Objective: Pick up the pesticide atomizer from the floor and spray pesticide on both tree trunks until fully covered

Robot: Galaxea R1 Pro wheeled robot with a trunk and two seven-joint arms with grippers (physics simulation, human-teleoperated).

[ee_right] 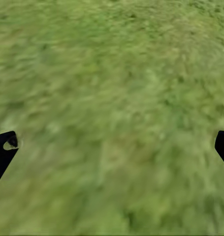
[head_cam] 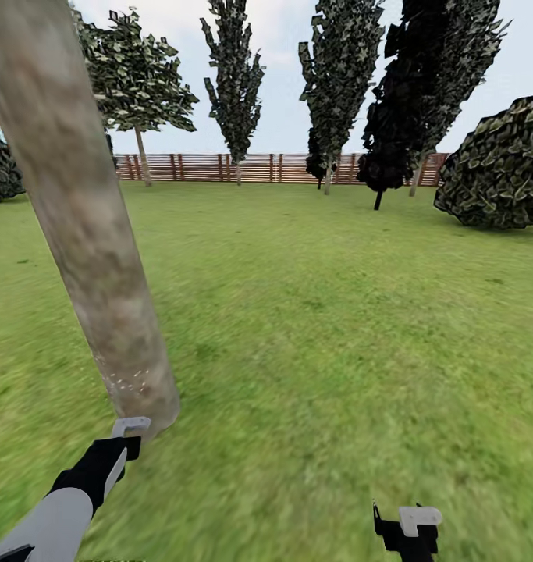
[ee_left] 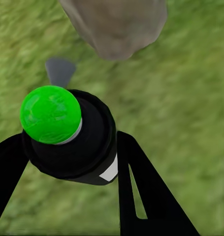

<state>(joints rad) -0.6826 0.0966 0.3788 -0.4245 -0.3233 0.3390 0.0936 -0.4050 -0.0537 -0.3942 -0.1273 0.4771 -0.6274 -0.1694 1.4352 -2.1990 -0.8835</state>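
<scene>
The left gripper (ee_left: 67,152) pinches the pesticide atomizer (ee_left: 67,135), black with a glossy green ball and an unreadable white label, near the mottled tree trunk (head_cam: 87,234). The right gripper (ee_right: 112,147) is spread over blurry grass (head_cam: 336,328).

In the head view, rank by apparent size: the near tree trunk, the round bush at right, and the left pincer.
1. Near tree trunk: largest, though closeness to the camera inflates it.
2. Round bush: smaller in the picture, but farther off, so its true size against the trunk is unsure.
3. Left pincer: smallest.
</scene>
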